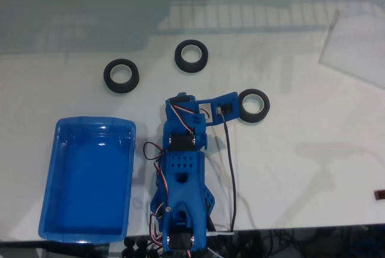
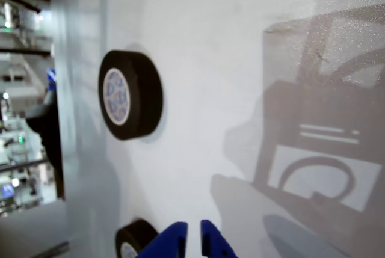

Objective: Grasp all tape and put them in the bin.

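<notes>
Bench: a white bench (image 1: 301,168) carries everything in the fixed view, with a pale reflection of windows across its upper part.
Bin: the bright blue bin (image 1: 60,150) lies in the lower left of the fixed view, just left of the arm's base, with no roll inside it.
Left tape: one black roll (image 1: 121,76) lies flat in the upper left of centre of the fixed view, above the bin and well apart from it.
Middle tape: a second roll (image 1: 191,56) lies near the upper centre of the fixed view, to the right of the left roll and apart from it.
Right tape: the third roll (image 1: 253,106) lies right of centre in the fixed view, beside the arm's camera mount; whether it touches the mount I cannot tell.
Arm: the blue arm (image 1: 182,180) rises from the bottom centre of the fixed view and runs straight up to its gripper, with the camera mount sticking out to the right.
Gripper: in the wrist view the gripper (image 2: 194,234) enters from the bottom edge, its two blue tips almost together with a thin gap and nothing between them.
Wrist view tapes: one roll (image 2: 144,92) sits in the upper left and another (image 2: 141,234) at the bottom edge, just left of the gripper tips.
Sheet: a translucent sheet (image 1: 358,41) lies at the upper right of the fixed view.
</notes>
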Tool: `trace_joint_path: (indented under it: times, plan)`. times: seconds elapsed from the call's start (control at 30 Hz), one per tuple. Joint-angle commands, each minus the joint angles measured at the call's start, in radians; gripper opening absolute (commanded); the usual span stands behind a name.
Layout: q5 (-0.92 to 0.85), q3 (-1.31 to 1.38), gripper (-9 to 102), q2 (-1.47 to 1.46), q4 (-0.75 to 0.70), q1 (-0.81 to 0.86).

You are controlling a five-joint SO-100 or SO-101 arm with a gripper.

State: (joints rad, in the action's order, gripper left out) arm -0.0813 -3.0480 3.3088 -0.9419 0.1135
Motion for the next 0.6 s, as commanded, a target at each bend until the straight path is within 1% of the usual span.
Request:
trace_joint_path:
  times: [0.0,0.07,0.2,0.27,0.43,0.57]
  plan:
    - [0.006,-0.005,1,0.015,0.002,-0.005]
    - [0.011,-0.005,3,0.015,0.002,-0.005]
    - [0.026,-0.003,17,0.015,0.002,-0.003]
    - [0.038,-0.003,22,0.015,0.002,-0.003]
    - [0.054,-0.002,25,0.015,0.003,0.008]
    - [0.069,0.032,25,-0.005,0.031,0.034]
